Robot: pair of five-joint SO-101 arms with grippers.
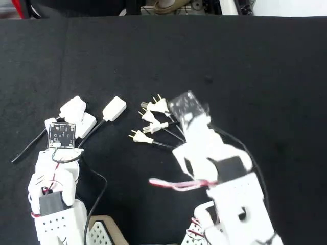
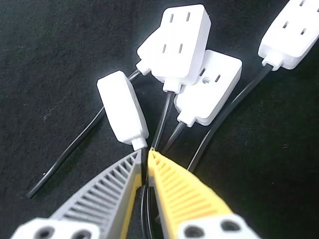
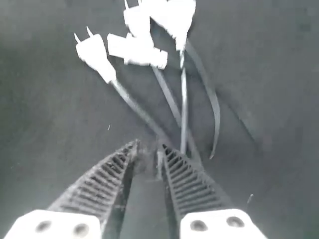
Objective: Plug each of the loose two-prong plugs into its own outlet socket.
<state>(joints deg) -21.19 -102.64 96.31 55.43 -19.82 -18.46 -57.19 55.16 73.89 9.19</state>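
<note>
1. White plugs [image 1: 155, 106], five by our count, lie fanned mid-table on the black cloth [image 1: 230, 61]. Their prongs point left and a little far, with their long axes running roughly left to right.
2. The right gripper [image 3: 148, 149] sits just right of them, fingers parted by a narrow gap, and we can make out nothing between them. The plugs lie straight ahead of its tips, so this is clearly the nearer arm.
3. Their leads [image 3: 183, 104] trail back right and near, past those tips. We reckon they could snag a grab.
4. Over on the left, the left gripper [image 2: 146, 158] is shut empty over a black cord [image 2: 163, 117], just behind the sockets [image 2: 179, 42], four of them bunched close together.
5. A fifth, the lone socket [image 1: 114, 108], lies apart and nearest the plugs, with bare cloth between. To us that looks the easiest pairing.
</note>
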